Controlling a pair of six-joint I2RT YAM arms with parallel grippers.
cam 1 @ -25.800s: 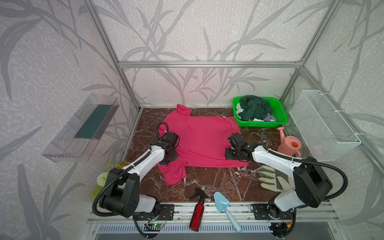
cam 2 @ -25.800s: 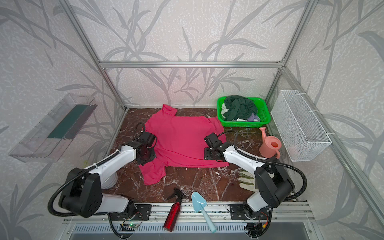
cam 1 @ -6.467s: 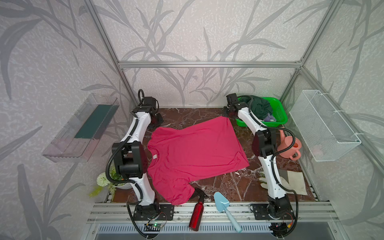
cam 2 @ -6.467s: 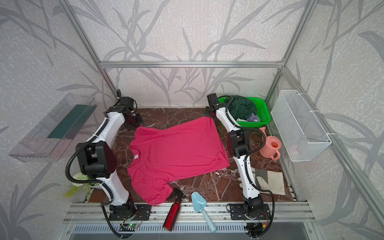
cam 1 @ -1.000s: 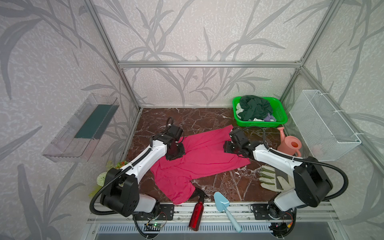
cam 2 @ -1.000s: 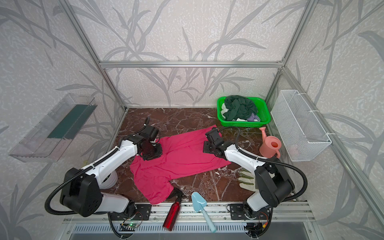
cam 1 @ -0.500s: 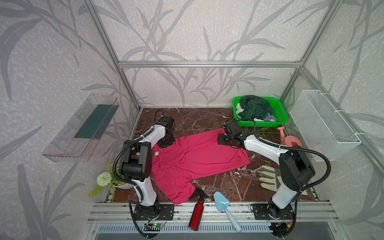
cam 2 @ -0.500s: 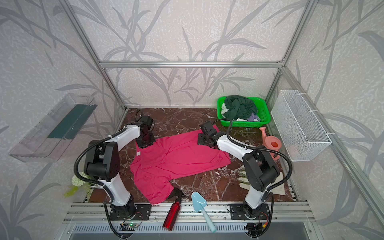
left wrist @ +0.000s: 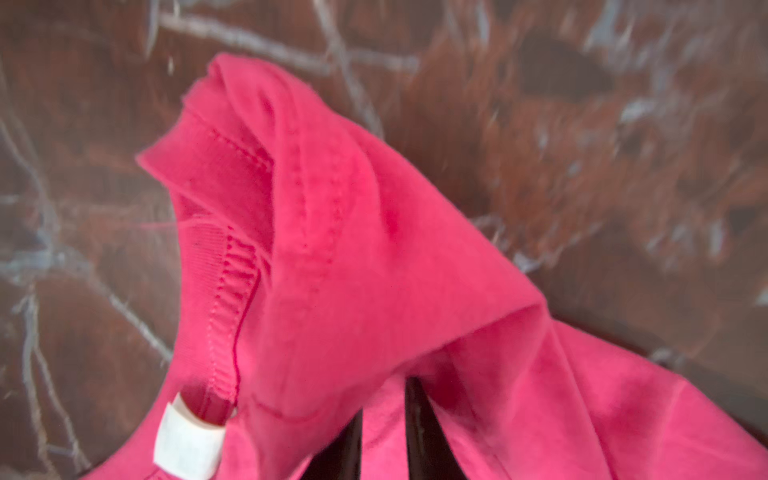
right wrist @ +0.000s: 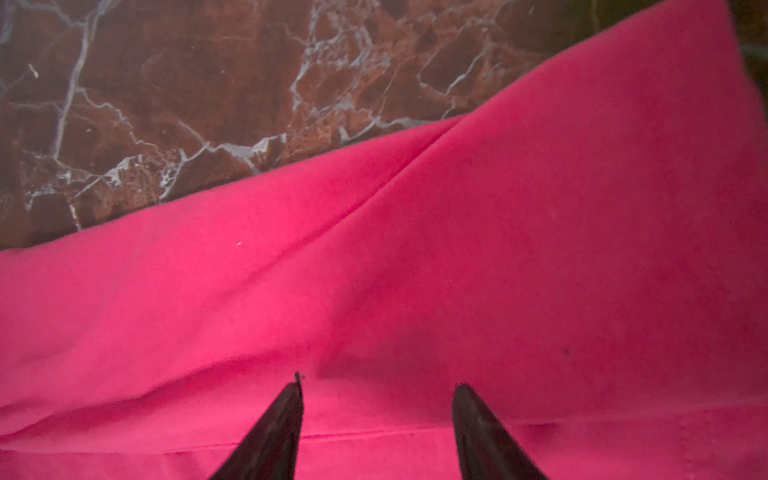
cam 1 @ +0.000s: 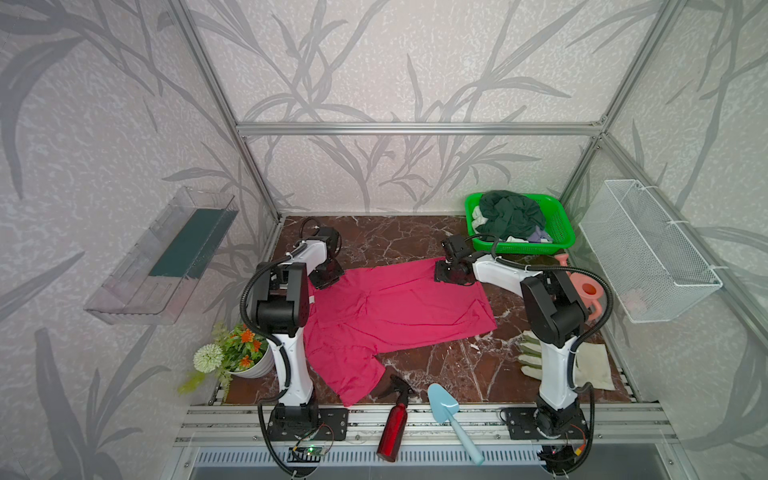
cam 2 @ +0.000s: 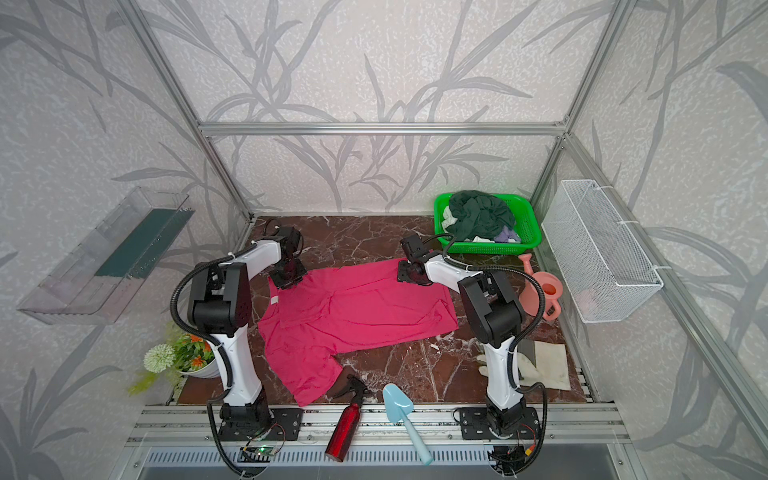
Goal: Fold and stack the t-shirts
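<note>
The pink t-shirt (cam 1: 395,307) lies spread across the middle of the surface (cam 1: 395,237), with one sleeve reaching the near edge. The left hand (cam 1: 326,276) is clenched on the shirt's far left part by the collar. In the left wrist view its dark fingers (left wrist: 417,436) stand close together with cloth bunched between and over them, and the white neck label (left wrist: 189,440) sits just beside. The right hand (cam 1: 451,274) rests at the shirt's far right corner, released. Its fingers (right wrist: 270,436) stand apart over flat cloth.

A green basket (cam 1: 557,245) fills the far right corner, close behind the right hand. It holds a dark green t-shirt (cam 1: 511,212) and some paler cloth (cam 1: 538,237). A pink watering can (cam 1: 590,291) stands along the right edge, partly behind the right arm. A red spray bottle (cam 1: 392,424) lies at the near edge with its head just beside the near sleeve, and a blue trowel (cam 1: 444,405) lies next to it. A pale glove (cam 1: 592,368) lies in the near right corner, partly hidden by the right arm. A flower pot (cam 1: 249,365) stands at the near left corner.

Bare marble shows along the far edge and between the shirt's hem and the glove. The left arm covers part of the shirt's left edge. The left wrist view is blurred.
</note>
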